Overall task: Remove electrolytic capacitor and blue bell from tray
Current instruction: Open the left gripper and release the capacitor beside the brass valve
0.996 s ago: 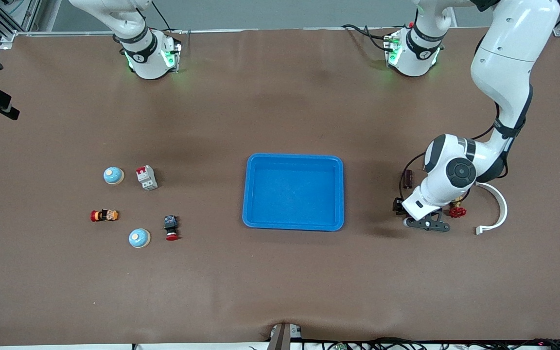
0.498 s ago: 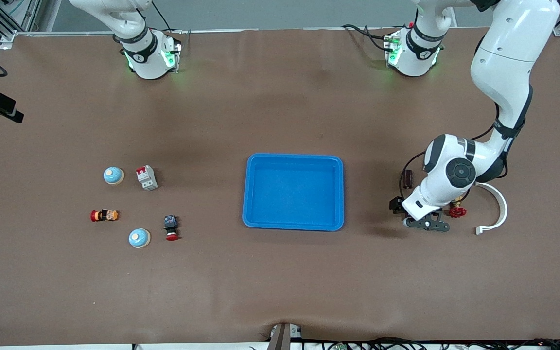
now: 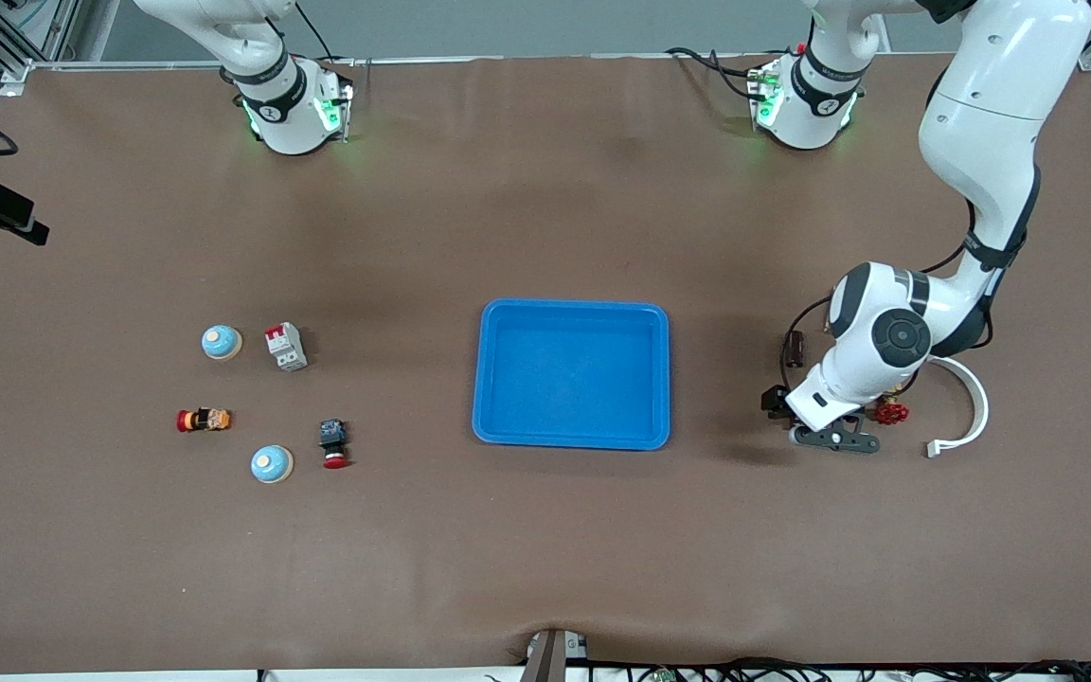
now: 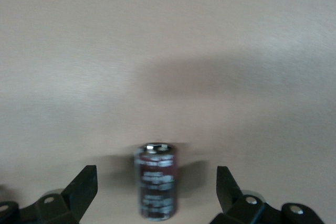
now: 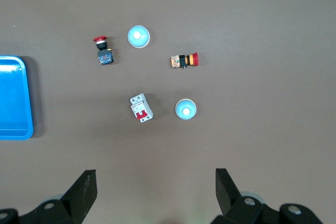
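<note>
Front view: the blue tray (image 3: pixel 572 373) sits mid-table, nothing in it. Toward the left arm's end from the tray, the left gripper (image 3: pixel 792 417) is low at the table, the capacitor (image 3: pixel 795 349) close by and free of it; a red valve wheel (image 3: pixel 891 413) and a white curved band (image 3: pixel 970 403) lie farther from the tray on that end. Toward the right arm's end from the tray lie two blue bells (image 3: pixel 222 342) (image 3: pixel 272 463), a circuit breaker (image 3: pixel 286 346), a red push button (image 3: pixel 332 443) and a small striped part (image 3: pixel 204 420).

Left wrist view: the left gripper's fingers (image 4: pixel 84 184) stand wide apart, the capacitor on its side between them, untouched.

Right wrist view: the right gripper (image 5: pixel 155 192), jaws spread and holding nothing, hangs high over the bells (image 5: pixel 138 36) (image 5: pixel 186 109), breaker (image 5: pixel 142 107), button (image 5: pixel 103 50) and striped part (image 5: pixel 185 60), with the tray's (image 5: pixel 13 98) edge showing.
</note>
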Tool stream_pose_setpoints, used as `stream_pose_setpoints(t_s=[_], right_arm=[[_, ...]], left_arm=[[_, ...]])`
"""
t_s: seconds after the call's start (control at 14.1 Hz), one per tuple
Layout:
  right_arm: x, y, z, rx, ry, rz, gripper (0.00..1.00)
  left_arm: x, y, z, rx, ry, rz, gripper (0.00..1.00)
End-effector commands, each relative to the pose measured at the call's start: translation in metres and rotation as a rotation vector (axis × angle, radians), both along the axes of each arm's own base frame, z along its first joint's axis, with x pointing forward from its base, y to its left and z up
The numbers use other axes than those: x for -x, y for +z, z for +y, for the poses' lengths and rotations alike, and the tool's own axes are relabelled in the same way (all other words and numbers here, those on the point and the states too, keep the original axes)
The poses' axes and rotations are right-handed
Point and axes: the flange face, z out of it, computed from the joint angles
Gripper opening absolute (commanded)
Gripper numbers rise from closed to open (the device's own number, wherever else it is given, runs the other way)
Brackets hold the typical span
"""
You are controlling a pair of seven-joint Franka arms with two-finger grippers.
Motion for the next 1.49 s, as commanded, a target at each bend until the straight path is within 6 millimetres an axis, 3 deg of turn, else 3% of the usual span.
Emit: stream_pose_setpoints(t_s=[0.0, 0.21, 0.36, 0.5, 0.78, 1.07, 1.42], right_arm=[[-0.003, -0.004, -0.001, 0.007, -0.008, 0.019, 1.0], [0.002, -0.007, -0.007, 0.013, -0.024, 0.061, 1.0], [0.006, -0.002, -0.03, 0.02, -0.071, 0.044, 1.0], [0.008, 0.002, -0.032, 0.024, -0.078, 0.033, 1.0], [0.01, 0.014, -0.032, 0.032, -0.07, -0.019, 1.0], [-0.008, -0.001, -0.038, 0.039, -0.078, -0.043, 1.0], [-0.011, -0.003, -0.037, 0.055, -0.077, -0.044, 1.0]], left_arm=[[-0.026, 0.024, 0.016, -0.021, 0.032, 0.025, 1.0], [-0.048, 0.056, 0.052, -0.036, 0.094, 0.048, 1.0], [-0.062, 0.085, 0.059, -0.014, 0.139, 0.071, 1.0], [-0.072, 0.109, 0.063, -0.018, 0.151, 0.081, 1.0], [-0.082, 0.136, 0.081, -0.027, 0.174, 0.075, 1.0], [-0.095, 0.156, 0.1, -0.046, 0.18, 0.038, 1.0], [-0.117, 0.18, 0.105, -0.052, 0.173, -0.035, 1.0]])
